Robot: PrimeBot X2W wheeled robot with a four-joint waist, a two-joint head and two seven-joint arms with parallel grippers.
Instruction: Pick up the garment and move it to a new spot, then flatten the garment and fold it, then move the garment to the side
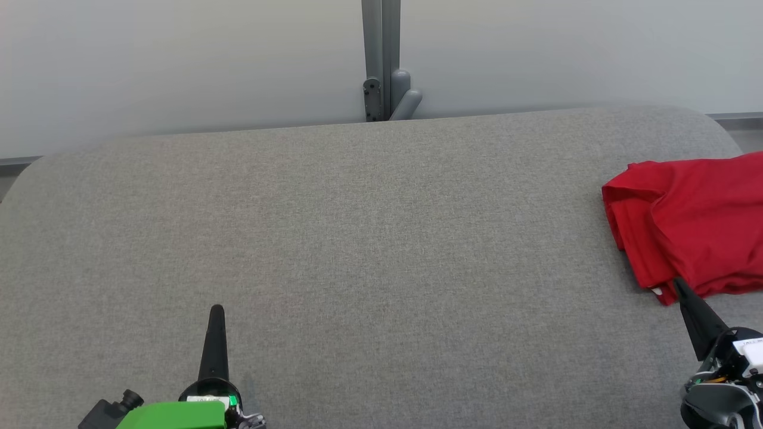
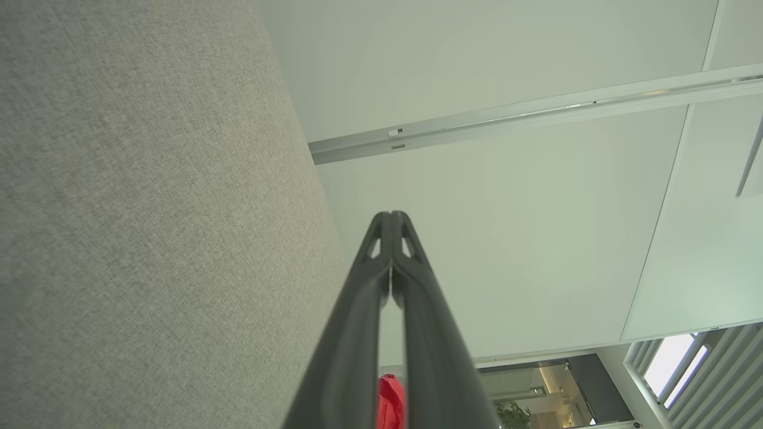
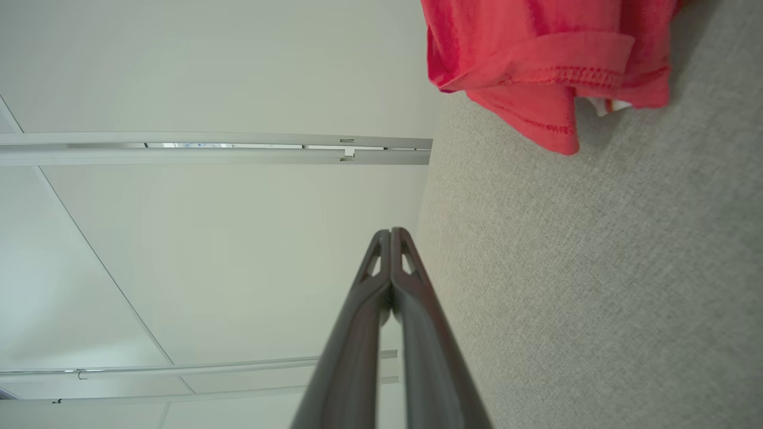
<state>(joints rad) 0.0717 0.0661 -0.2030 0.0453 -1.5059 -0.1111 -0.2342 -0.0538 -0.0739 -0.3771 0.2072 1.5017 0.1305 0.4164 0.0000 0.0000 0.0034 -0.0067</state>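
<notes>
The garment [image 1: 691, 223] is a red shirt, folded into a compact bundle at the right edge of the grey fabric table [image 1: 357, 238]. In the right wrist view the garment [image 3: 536, 59] lies ahead with a hemmed sleeve showing. My right gripper [image 1: 679, 285] is shut and empty, its tip just at the garment's near edge; in its own view the right gripper [image 3: 391, 231] is clear of the cloth. My left gripper [image 1: 217, 308] is shut and empty over bare table at the lower left. The left gripper [image 2: 391, 214] points toward a wall, a sliver of red garment [image 2: 390, 402] between its fingers' bases.
A pale wall with a grey post and bracket [image 1: 384, 65] stands behind the table's far edge. The table's corners are rounded. Wide bare fabric stretches between the two grippers.
</notes>
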